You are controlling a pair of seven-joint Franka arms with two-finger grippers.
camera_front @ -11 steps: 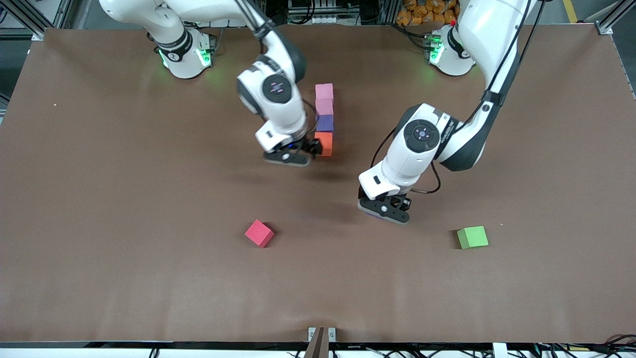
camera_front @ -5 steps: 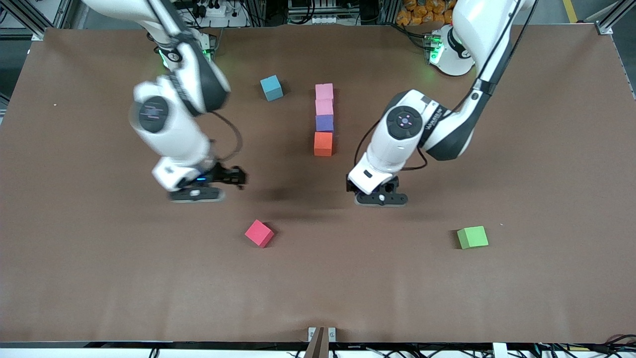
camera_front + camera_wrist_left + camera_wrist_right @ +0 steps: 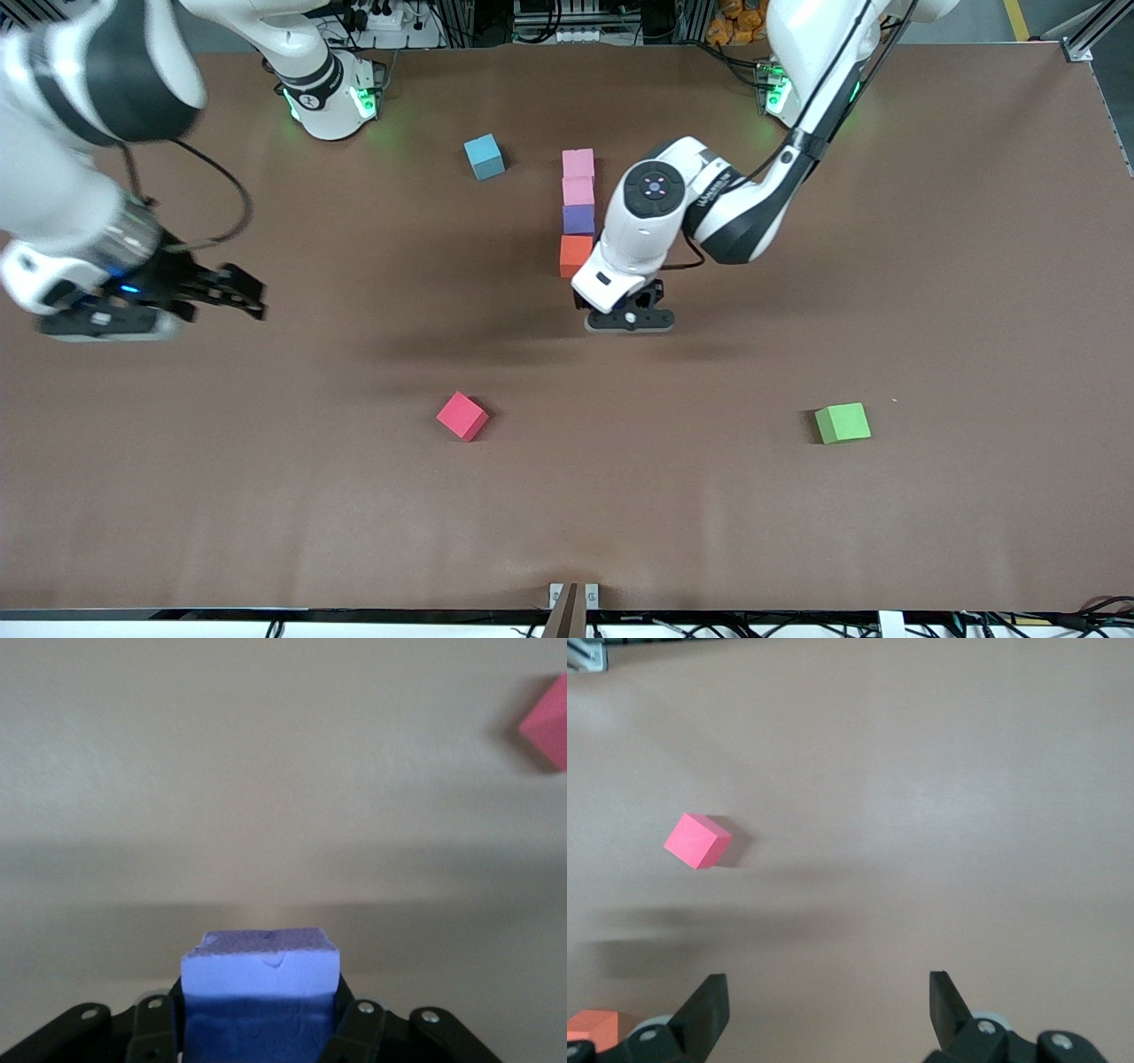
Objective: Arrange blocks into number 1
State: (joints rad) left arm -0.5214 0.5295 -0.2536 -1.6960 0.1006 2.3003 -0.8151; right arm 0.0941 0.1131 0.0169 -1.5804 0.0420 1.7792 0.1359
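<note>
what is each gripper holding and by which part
The left gripper holds a purple block by two opposite side faces. The right gripper holds nothing.

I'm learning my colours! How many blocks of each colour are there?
Pink blocks: 2, in the line
Purple: 2, one in the line, one held by the left gripper
Orange block: 1
Light blue block: 1
Red block: 1
Green block: 1
Total: 8
</note>
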